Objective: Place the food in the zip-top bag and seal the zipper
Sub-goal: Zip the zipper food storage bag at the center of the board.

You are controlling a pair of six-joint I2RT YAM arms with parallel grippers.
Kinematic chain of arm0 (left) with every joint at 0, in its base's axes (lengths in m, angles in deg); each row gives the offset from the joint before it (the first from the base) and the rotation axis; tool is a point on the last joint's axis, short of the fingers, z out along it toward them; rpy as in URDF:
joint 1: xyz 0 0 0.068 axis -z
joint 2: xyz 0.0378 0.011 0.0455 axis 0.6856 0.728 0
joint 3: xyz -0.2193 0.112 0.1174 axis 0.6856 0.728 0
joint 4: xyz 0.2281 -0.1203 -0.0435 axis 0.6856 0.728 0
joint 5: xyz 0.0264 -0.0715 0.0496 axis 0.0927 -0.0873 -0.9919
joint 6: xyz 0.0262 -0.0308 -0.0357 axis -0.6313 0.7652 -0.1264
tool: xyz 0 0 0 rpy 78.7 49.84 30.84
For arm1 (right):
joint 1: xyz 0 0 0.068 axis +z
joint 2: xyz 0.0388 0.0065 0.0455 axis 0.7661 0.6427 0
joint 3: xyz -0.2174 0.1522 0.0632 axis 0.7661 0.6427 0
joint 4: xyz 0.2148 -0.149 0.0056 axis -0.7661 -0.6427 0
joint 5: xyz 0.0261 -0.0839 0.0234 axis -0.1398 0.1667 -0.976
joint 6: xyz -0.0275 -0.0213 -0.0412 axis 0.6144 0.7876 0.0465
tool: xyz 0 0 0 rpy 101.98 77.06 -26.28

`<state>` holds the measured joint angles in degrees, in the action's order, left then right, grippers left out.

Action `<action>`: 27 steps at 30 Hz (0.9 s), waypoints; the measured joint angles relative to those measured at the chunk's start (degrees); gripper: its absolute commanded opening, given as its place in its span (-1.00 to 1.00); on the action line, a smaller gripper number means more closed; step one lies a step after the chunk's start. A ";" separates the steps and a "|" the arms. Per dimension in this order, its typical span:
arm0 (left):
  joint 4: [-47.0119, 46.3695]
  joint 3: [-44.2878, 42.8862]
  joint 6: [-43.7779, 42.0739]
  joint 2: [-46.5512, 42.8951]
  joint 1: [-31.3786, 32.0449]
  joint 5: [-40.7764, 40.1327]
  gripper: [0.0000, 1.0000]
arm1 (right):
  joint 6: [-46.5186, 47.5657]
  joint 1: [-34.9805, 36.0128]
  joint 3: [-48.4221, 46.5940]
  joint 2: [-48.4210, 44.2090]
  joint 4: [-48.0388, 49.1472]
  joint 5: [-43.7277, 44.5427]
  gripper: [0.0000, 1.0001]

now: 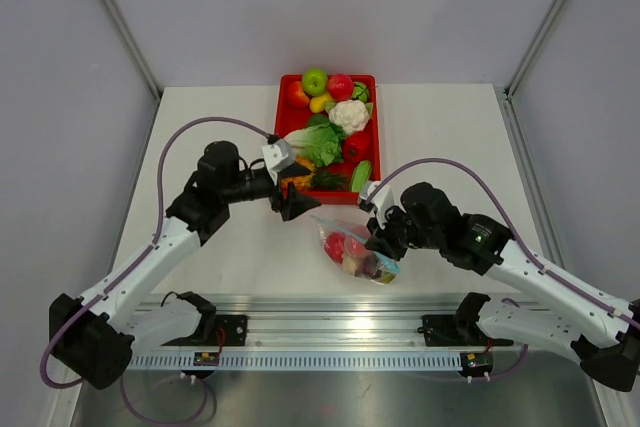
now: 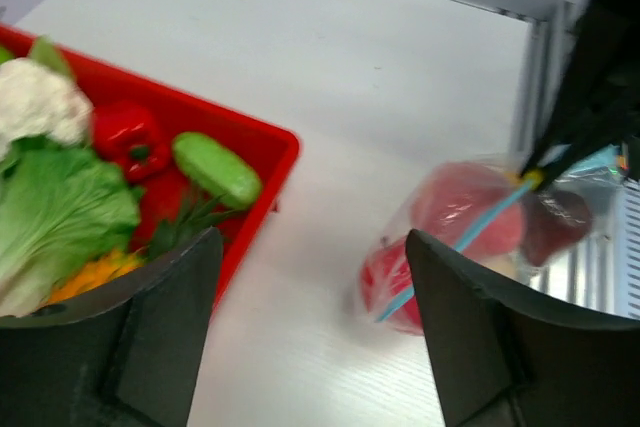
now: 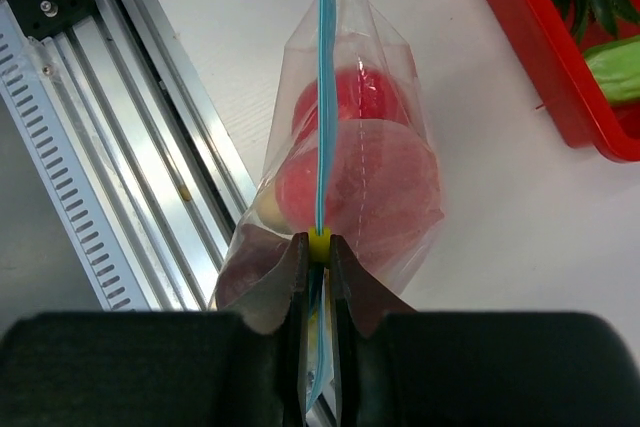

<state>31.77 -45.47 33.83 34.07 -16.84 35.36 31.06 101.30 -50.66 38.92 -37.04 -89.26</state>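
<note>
The clear zip-top bag (image 1: pixel 352 248) lies on the table near the front rail with red toy food (image 3: pixel 362 172) inside. Its blue-teal zipper (image 3: pixel 322 87) runs straight away from my right gripper (image 3: pixel 319 247), which is shut on the zipper's small yellow slider partway along the bag. The bag also shows in the left wrist view (image 2: pixel 470 237), with the right fingers partway along its zipper. My left gripper (image 1: pixel 296 205) is open and empty, hovering over bare table between the red tray and the bag. More toy food (image 1: pixel 322 142) lies in the tray.
The red tray (image 1: pixel 286 107) stands at the table's back centre, holding cauliflower (image 1: pixel 349 115), leafy greens, a green apple (image 1: pixel 315 80) and a cucumber (image 2: pixel 216 169). The metal front rail (image 1: pixel 330 332) runs right beside the bag. Grey walls enclose the table.
</note>
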 measured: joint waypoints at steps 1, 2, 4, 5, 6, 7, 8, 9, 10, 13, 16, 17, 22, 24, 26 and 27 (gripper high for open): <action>1.42 -0.79 -1.49 -0.02 1.60 0.44 0.68 | 0.50 0.00 0.00 0.00 0.04 -0.13 -1.00; 2.71 -1.44 -3.08 -0.11 3.13 1.09 0.69 | 1.01 0.00 0.00 0.00 0.07 -0.24 -1.00; 4.85 -1.84 -6.10 -0.37 5.09 2.58 0.69 | 1.79 0.00 0.00 0.04 0.07 -0.48 -1.00; 5.99 -1.84 -7.43 -0.44 5.53 3.28 0.69 | 2.19 0.00 -0.02 0.13 0.07 -0.59 -1.00; 7.02 -1.84 -8.72 -0.44 5.99 3.85 0.68 | 2.60 0.00 -0.04 0.24 0.09 -0.72 -1.00; 7.87 -1.84 -9.73 -0.33 6.40 4.17 0.68 | 2.93 0.00 -0.04 0.42 0.09 -1.05 -1.00; 8.74 -1.84 -10.67 -0.20 6.78 4.33 0.66 | 3.21 0.00 -0.09 0.63 0.09 -1.29 -1.00; 9.38 -1.84 -11.41 -0.04 7.21 4.42 0.64 | 3.48 0.00 -0.13 0.87 0.09 -1.57 -1.00; 9.92 -1.84 -11.98 0.28 7.65 4.46 0.63 | 3.72 0.00 -0.15 1.05 0.11 -1.62 -1.00; 11.15 -2.01 -13.40 2.03 9.11 4.79 0.59 | 4.22 0.00 -0.22 1.42 0.11 -1.77 -1.00; 12.79 -2.36 -14.27 3.96 10.78 5.07 0.54 | 4.48 0.00 -0.46 1.53 0.11 -2.16 -1.00; 13.07 -2.36 -14.43 4.35 11.30 5.14 0.51 | 4.57 0.00 -0.55 1.53 0.15 -2.34 -1.00; 13.29 -2.40 -14.51 5.86 14.29 5.22 0.31 | 4.63 0.00 -0.81 1.51 0.50 -2.80 -1.00; 12.90 -2.43 -13.97 6.32 15.69 5.05 0.15 | 4.63 0.00 -0.81 1.51 0.50 -2.91 -1.00; 12.35 -2.43 -13.49 6.45 16.68 4.87 0.06 | 4.63 0.00 -0.81 1.51 0.50 -2.95 -1.00; 12.04 -2.43 -13.29 6.45 16.90 4.85 0.06 | 4.63 0.00 -0.81 1.51 0.50 -2.97 -1.00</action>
<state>43.82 -47.90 20.54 40.52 0.05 40.21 35.70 101.30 -51.47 40.43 -36.54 -92.23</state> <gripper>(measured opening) 0.551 0.153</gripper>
